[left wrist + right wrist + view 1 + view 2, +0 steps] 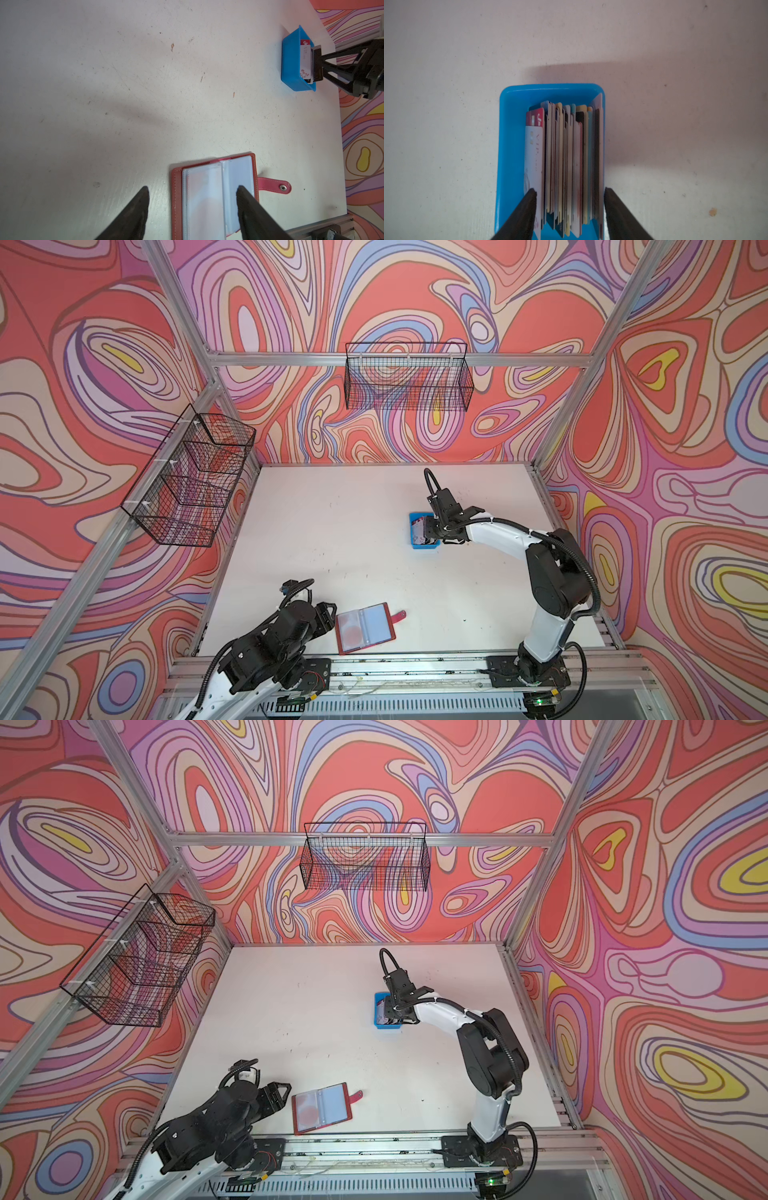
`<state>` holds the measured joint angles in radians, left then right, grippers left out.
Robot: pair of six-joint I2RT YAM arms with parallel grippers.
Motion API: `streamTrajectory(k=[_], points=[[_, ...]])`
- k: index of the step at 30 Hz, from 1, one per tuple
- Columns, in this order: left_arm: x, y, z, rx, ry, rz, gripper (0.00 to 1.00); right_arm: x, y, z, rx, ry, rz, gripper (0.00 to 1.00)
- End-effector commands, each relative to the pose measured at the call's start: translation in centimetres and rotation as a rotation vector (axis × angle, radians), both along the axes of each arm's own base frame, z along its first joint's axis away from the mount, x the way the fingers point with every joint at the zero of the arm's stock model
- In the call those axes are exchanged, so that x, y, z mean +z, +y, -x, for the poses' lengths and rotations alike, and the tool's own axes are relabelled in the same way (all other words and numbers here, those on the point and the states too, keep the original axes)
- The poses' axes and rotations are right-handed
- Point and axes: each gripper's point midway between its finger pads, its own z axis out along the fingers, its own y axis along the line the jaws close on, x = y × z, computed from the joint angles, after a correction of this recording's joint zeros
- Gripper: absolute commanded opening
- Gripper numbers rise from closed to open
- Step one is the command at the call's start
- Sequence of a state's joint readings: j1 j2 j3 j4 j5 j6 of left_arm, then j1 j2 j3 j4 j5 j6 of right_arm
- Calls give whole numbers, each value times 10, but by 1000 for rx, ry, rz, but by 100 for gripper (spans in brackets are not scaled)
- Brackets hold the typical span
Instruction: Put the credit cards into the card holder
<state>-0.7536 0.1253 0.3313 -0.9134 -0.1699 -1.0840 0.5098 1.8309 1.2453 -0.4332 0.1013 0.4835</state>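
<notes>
The credit cards (566,155) stand on edge as a packed stack in a small blue tray (510,145) at the table's middle right; both top views show the tray (424,546) (388,1026). My right gripper (570,191) reaches down into it, one finger at each side of the stack, not yet closed on it. The red card holder (365,628) (322,1108) lies open near the front edge, clear sleeves up, snap tab to the right. My left gripper (192,188) hovers open over the card holder (207,187), one finger above a sleeve page and the other above bare table.
Black wire baskets hang on the back wall (409,377) and the left wall (187,485). An aluminium rail (415,668) runs along the table's front edge beside both arm bases. The white table (332,539) lies between tray and card holder.
</notes>
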Motion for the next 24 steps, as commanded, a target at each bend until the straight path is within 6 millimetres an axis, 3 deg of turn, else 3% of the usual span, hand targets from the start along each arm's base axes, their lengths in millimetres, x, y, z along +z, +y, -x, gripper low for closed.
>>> streamTrajectory(k=[1,10,24], points=[[-11,10,5,5,23,-60,68,2,-2,-6,2,-11,28,56],[-11,10,4,6,21,-59,68,8,14,-6,47,-13,-46,48],[-10,10,4,8,20,-58,68,-16,28,-8,80,58,-77,57]])
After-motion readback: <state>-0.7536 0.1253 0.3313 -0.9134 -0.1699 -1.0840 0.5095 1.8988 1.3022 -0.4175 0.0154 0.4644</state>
